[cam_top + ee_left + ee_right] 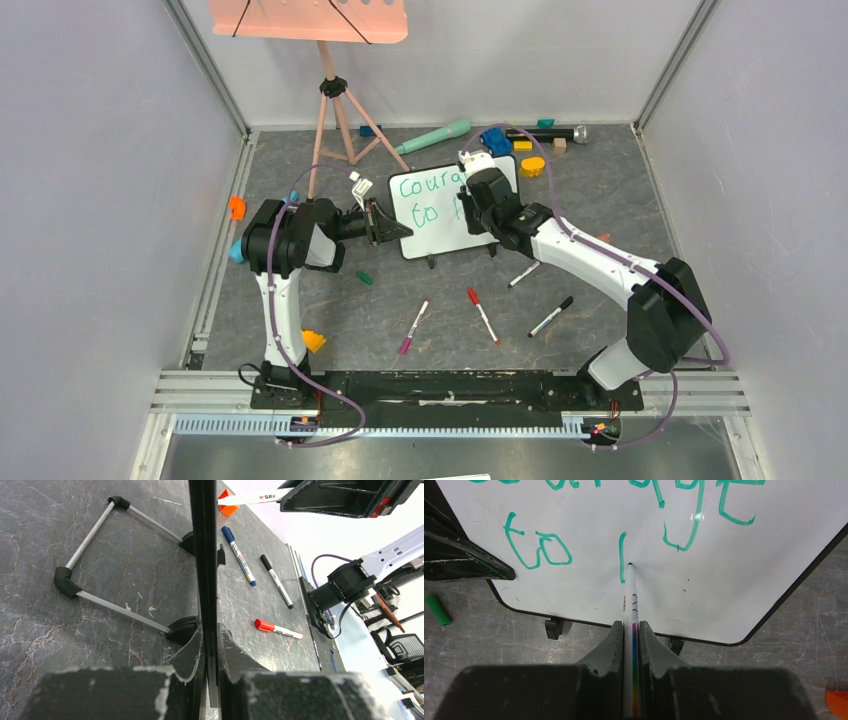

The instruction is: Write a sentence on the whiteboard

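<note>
Right now the left claw (210, 640) clamps the whiteboard (440, 238) at nine o'clock, the right claw (630, 632) pinches a marker (629, 592) against it, loose pens (484, 316) lying at six o'clock.

Left fingers (186, 656) clamp whiteboard (202, 555) edge; red marker (278, 629) nearby.

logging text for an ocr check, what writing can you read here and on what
"coura", rest covered: whiteboard, top line
"to l": second line, the l by the held marker tip
Print on held and loose markers: "M&G" on the held one, rest too small to read
</note>
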Available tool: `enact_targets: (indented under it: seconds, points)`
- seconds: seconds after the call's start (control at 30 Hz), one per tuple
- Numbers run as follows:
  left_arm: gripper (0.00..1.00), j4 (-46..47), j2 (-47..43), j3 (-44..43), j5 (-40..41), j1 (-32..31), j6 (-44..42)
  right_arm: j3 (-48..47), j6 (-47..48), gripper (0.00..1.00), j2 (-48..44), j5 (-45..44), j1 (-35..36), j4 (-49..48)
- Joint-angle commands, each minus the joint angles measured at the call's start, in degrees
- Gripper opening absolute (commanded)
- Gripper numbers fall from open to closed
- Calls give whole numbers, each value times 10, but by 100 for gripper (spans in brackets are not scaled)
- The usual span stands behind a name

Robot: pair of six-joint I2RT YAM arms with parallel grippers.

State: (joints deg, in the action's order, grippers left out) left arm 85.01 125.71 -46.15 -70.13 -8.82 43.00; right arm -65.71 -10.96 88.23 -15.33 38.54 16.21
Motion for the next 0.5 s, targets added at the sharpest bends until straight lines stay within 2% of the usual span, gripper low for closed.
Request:
enact_targets:
  seconds: [0.0, 0.47]
  points:
    - [2, 42, -7, -7, -14, -6, -46, -33, 3, 0, 11, -28, -9, 6]
    - [2, 42, -7, -7, -13, -6, -46, -44, 4, 0, 14, -31, -26, 14]
